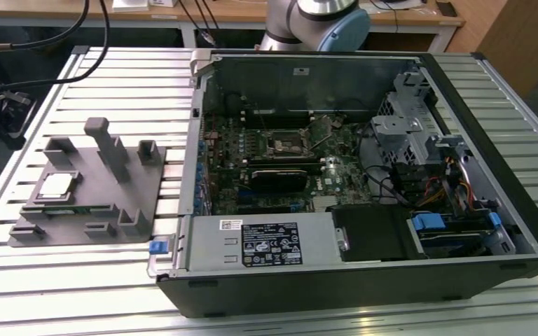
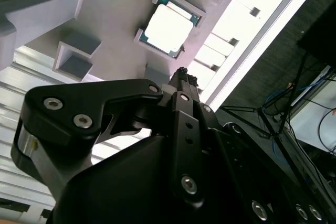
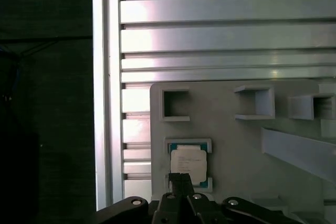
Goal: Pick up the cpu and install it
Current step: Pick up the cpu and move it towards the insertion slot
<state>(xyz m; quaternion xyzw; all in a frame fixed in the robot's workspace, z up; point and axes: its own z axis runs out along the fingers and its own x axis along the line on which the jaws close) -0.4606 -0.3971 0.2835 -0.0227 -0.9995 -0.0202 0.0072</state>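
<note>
The cpu (image 1: 56,185) is a small square chip with a silvery-white top, lying flat in a shallow seat on the grey fixture (image 1: 92,210) at the exterior view's left. Both wrist views look down on the cpu (image 2: 168,29) (image 3: 188,162) in its framed seat. My gripper (image 3: 181,178) (image 2: 182,73) hangs above it, its black fingertips pressed together with nothing between them and its tip over the chip's near edge, clear of the chip. The black socket (image 1: 285,145) with its metal frame sits on the motherboard inside the open computer case (image 1: 493,210).
The fixture (image 3: 231,145) carries upright blocks (image 1: 110,150) and square pockets (image 3: 176,103) around the chip. It rests on a slatted metal table (image 1: 64,280). The arm's base (image 1: 311,21) stands behind the case. Cables and drive cages (image 1: 419,140) crowd the case's right side.
</note>
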